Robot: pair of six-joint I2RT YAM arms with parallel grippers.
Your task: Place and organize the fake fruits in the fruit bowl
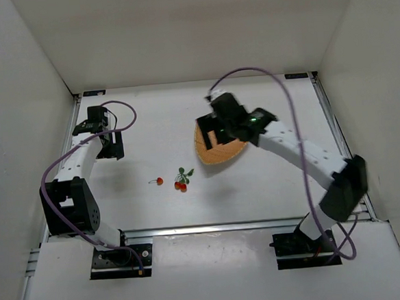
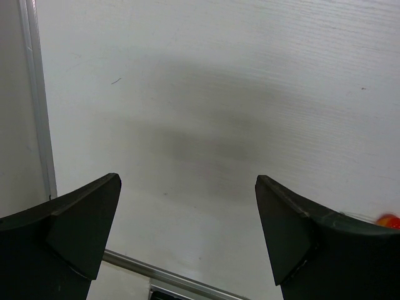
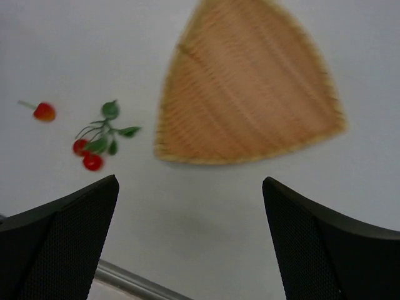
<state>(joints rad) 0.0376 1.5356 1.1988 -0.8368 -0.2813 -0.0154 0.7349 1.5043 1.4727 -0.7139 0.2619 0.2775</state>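
Woven fruit bowl (image 3: 250, 87) lies beneath the right gripper (image 3: 190, 182).

The right arm (image 1: 282, 141) hides the far part of the fruit bowl (image 1: 219, 154). The frame edge cuts off a red fruit (image 2: 389, 220).

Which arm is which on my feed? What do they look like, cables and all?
Both the left arm and right arm have white links, black joint housings and a looping purple cable. The jaws are black wedges. A small green light glows on the right arm's wrist.
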